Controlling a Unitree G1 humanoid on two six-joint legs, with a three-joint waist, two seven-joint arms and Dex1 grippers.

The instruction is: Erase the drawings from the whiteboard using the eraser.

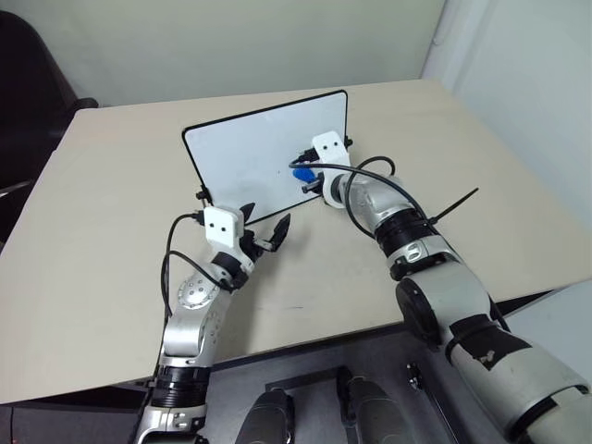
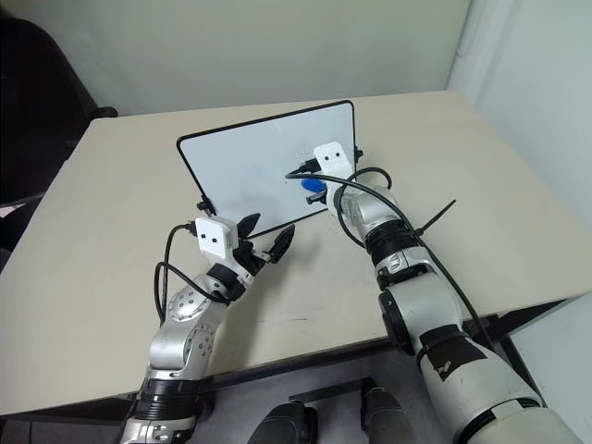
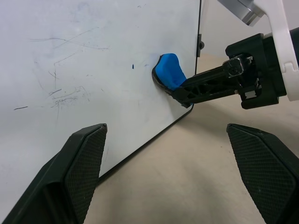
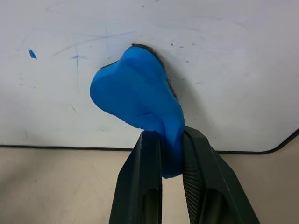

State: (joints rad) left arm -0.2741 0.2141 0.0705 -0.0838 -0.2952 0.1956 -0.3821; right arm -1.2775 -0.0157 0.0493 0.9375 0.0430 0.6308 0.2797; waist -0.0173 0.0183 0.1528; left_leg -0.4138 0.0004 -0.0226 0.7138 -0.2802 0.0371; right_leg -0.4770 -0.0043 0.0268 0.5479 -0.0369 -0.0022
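Blue eraser (image 4: 138, 100) looks light, slightly squashy – right gripper (image 4: 170, 154) clamps its rear end, felt ahead against whiteboard (image 4: 224, 60); left gripper (image 3: 166, 172) gapes apart

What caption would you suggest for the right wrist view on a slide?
Right claw shut on the blue eraser, pressing it against the whiteboard near a small leftover blue mark.

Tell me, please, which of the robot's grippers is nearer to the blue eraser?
The right. The right gripper is shut on the eraser, pressing it against the whiteboard. The left gripper hangs open in front of the board's lower edge, apart from the eraser.
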